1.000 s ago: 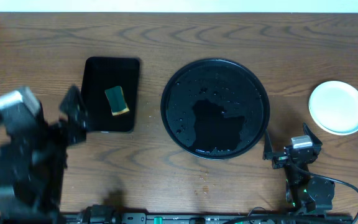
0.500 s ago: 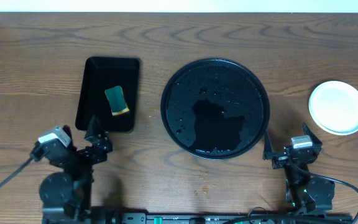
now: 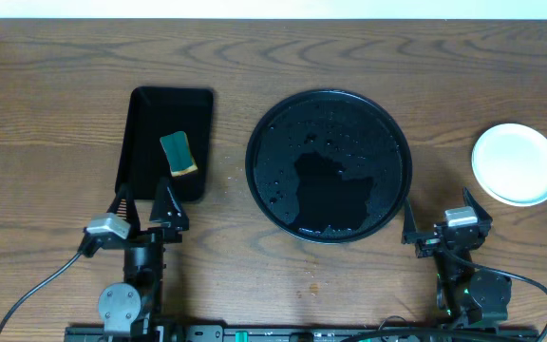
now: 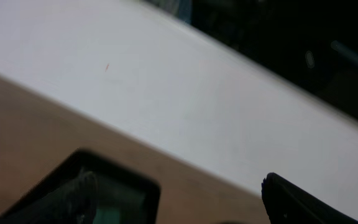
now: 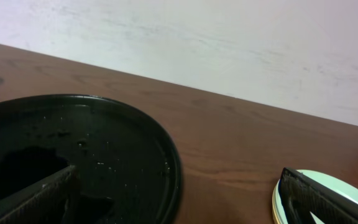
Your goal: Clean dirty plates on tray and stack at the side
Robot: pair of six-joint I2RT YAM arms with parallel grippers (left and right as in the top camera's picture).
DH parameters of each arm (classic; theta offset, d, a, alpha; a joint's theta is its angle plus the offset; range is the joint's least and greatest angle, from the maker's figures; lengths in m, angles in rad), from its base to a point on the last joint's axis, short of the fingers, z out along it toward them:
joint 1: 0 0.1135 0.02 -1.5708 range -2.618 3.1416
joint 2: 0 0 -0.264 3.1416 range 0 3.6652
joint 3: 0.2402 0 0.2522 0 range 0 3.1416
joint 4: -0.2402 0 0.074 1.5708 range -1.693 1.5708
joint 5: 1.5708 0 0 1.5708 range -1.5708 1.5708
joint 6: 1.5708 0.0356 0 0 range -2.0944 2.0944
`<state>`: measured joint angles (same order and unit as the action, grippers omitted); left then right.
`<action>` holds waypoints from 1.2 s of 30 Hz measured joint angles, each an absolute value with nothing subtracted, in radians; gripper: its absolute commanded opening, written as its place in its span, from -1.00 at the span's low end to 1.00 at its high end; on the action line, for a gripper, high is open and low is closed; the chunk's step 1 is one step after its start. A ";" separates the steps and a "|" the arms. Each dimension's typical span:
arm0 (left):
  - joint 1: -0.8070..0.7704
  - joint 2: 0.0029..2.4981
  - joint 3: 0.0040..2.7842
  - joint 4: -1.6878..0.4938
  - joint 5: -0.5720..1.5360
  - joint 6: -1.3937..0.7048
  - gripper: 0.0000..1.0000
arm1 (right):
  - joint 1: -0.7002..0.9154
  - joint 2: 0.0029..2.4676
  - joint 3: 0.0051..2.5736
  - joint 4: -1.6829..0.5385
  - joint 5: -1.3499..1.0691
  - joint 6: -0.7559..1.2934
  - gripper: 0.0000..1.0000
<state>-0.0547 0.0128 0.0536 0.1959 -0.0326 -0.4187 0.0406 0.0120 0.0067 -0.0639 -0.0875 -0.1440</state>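
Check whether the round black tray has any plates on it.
Empty of plates. The round tray holds only droplets in the overhead view; the plates sit stacked on the table to its right.

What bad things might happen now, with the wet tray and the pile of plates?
1. The round tray has water drops on it; if it gets bumped or tilted, water may run onto the table.
2. The stacked plates sit just past the open right claw; a wide swing might knock them.
3. The open left claw is well higher than the rectangular tray holding the sponge and might nudge it on the way down.
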 measured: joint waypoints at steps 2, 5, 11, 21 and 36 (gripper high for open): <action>-0.054 0.011 0.035 0.163 -0.033 -0.413 0.68 | 0.041 0.012 0.007 -0.064 -0.088 -0.144 0.99; -0.054 0.010 0.016 0.077 -0.033 -0.390 0.68 | 0.041 0.012 0.007 -0.064 -0.088 -0.144 0.98; -0.054 0.011 0.016 -0.022 -0.025 -0.282 0.68 | 0.041 0.012 0.007 -0.064 -0.087 -0.144 0.98; -0.054 0.011 0.018 -0.026 -0.021 -0.151 0.68 | 0.041 0.012 0.007 -0.064 -0.087 -0.144 0.98; -0.054 0.011 0.019 -0.027 -0.014 -0.130 0.68 | 0.041 0.012 0.007 -0.064 -0.087 -0.144 0.98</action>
